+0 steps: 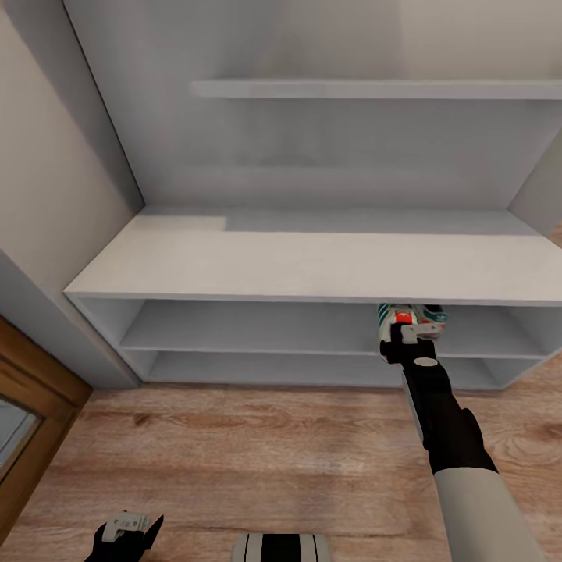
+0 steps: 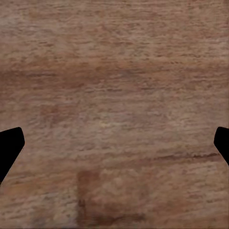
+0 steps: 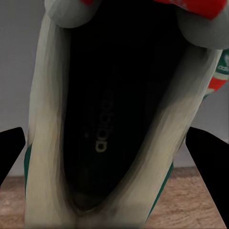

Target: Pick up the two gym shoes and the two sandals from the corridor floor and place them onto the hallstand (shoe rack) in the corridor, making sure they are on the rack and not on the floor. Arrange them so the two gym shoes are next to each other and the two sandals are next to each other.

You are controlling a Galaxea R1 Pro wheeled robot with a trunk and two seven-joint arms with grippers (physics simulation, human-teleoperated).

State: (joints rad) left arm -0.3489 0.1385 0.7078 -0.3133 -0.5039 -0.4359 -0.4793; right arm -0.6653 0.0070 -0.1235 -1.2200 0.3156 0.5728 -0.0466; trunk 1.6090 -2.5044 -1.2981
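head view high facing hallstand [image 1: 312, 265], left wrist view close above floor [image 2: 114, 95], right one looking into a gym shoe

Hallstand [image 1: 312, 265]: pale grey bench top, two open shelves below. Two gym shoes [image 1: 412, 316] at upper shelf's front edge, right side. Wood-plank floor [image 1: 257, 460] in front.

Right arm [image 1: 449, 437] outstretched, left tool [image 1: 125, 535] low

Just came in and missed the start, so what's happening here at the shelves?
The right gripper is reaching out to the hallstand with a gym shoe at its fingers, right at the front edge of the upper low shelf, under the bench top. Whether the shoe already rests on the shelf can't be told. The left gripper hangs open and empty low over the corridor floor.
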